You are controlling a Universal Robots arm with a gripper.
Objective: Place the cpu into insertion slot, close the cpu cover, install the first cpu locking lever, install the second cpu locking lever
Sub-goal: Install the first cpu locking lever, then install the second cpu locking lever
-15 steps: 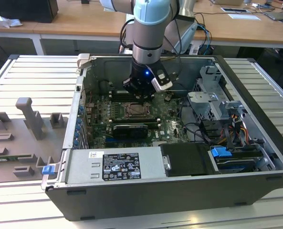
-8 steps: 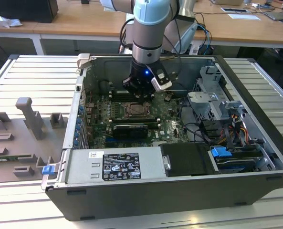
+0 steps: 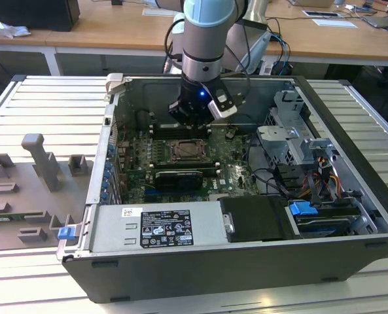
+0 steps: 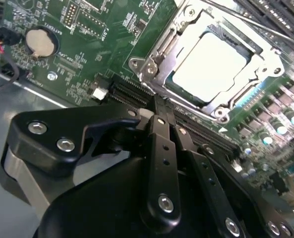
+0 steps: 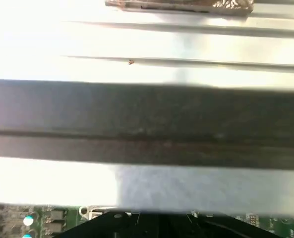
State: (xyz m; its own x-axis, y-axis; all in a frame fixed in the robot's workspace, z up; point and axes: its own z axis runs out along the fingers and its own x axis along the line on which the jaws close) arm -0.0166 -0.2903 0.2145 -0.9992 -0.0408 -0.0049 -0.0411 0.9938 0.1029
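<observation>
The cpu point(image 4: 208, 62), a pale square chip, lies in the insertion slot point(image 3: 186, 152) on the green board. The cpu cover point(image 4: 162, 52), a silvery frame, lies flat around the chip's face. A thin metal lever rod point(image 4: 258, 26) runs along one side of the socket. My gripper point(image 4: 159, 106) hangs just beside the socket's edge, above the black memory slots, its black fingers point(image 4: 161, 144) pressed together with nothing between them. In the exterior view the gripper point(image 3: 192, 125) hovers over the board just behind the socket.
The open computer case point(image 3: 200, 261) has tall walls all round. A silvery-grey power supply point(image 3: 161, 226) sits at the front, with drive cages and cables point(image 3: 311, 170) on the exterior view's right. A coin battery point(image 4: 40, 42) sits on the board. Grey fixtures point(image 3: 40, 163) stand outside the case.
</observation>
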